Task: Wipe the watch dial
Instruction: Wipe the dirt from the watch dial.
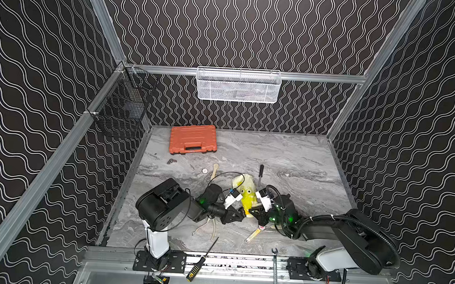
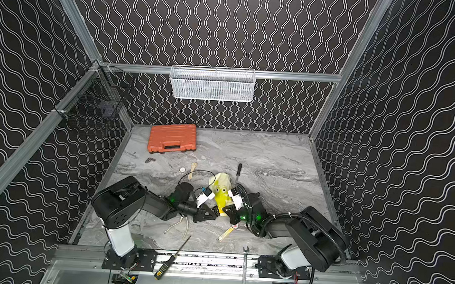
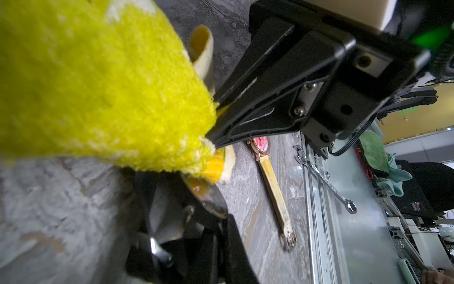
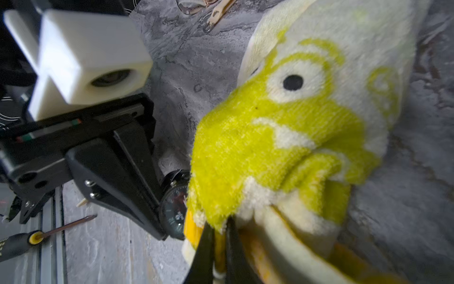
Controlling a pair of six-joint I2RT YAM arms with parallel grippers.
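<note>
The left gripper (image 1: 240, 215) is clenched on a black watch (image 4: 173, 186). Its two jaws pinch a thin part beside the case, so the dial (image 4: 175, 211) is free and turned toward the yellow towel (image 4: 282, 137). The right gripper (image 4: 219, 246) is also clenched, and it pinches the lower hem of this towel. The rest of the cloth, which has a printed face on it, trails away from the jaws and lies on the marble-pattern table (image 1: 287, 156). I think only a small fold is gripped, so that a soft, thick edge stands out in front of the fingers and the hard jaws do not reach the glass. The dial is right at the yellow edge of the towel: the edge touches it and hides one part, while the other part shows in the right wrist view. In both top views the two grippers meet tip to tip at the gripped end of the towel, so one arm can steady the watch while the other one rubs. My judgement is that the wiping is in progress or just beginning; I cannot tell how much of the glass is already clean. A second watch (image 3: 261, 145), with a red dial and a yellow strap, lies flat on the table near the gripped end of the towel and seems not involved.
</note>
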